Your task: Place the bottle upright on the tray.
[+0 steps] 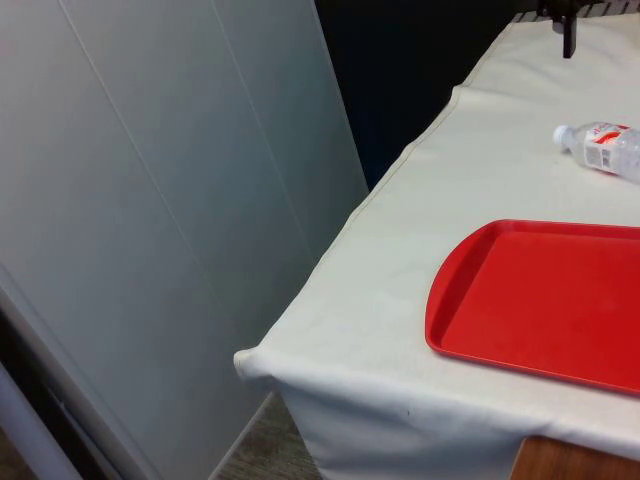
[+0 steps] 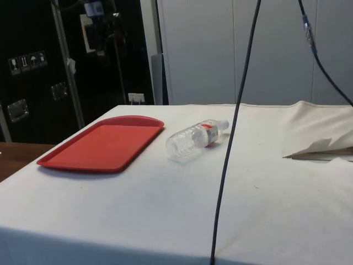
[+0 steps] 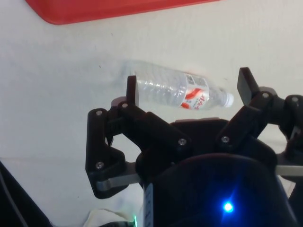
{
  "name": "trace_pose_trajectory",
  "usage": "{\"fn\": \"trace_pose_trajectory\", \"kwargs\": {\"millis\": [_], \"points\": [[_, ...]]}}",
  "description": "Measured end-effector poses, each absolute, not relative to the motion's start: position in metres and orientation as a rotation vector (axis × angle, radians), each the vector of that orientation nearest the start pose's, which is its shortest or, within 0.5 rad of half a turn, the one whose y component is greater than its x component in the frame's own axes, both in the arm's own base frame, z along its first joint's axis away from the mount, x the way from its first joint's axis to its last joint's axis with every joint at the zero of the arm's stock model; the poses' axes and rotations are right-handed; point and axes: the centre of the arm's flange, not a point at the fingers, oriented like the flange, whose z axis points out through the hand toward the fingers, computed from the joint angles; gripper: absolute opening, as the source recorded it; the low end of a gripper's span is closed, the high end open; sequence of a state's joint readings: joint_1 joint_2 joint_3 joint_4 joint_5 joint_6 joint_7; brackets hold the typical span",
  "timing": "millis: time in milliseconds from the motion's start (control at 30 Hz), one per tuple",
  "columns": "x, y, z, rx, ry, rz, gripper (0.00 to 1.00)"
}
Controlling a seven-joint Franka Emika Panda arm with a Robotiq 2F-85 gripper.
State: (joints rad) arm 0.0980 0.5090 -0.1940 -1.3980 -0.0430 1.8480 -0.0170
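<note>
gripper [image 3: 189, 90] spread wide | clear bottle [image 2: 196, 139] lying flat, red-white label, beside tray [image 2: 99, 146]

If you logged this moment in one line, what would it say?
bottle: lying on cloth, beside tray | tray: bare | gripper: open above bottle | upright placement: not yet done

Your front view looks down from near a corner of the white-clothed desk [image 1: 400, 300], catching the flat red plastic tray [image 1: 540, 300] close and, cut by its right edge, what seems the clear plastic bottle [image 1: 605, 148]. Your side view sits low at the desk's edge, looking across tray [image 2: 102, 144] and bottle [image 2: 196, 139]. Your wrist view looks down past the fingers [image 3: 131, 91] at the same bottle [image 3: 175, 90] and tray edge [image 3: 94, 9].
</note>
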Motion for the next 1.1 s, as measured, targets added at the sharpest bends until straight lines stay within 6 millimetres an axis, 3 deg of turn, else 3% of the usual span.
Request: {"fn": "trace_pose_trajectory", "kwargs": {"millis": [1100], "points": [[0.631, -0.064, 0.418, -3.248, 0.1, 0.162, 1.0]]}}
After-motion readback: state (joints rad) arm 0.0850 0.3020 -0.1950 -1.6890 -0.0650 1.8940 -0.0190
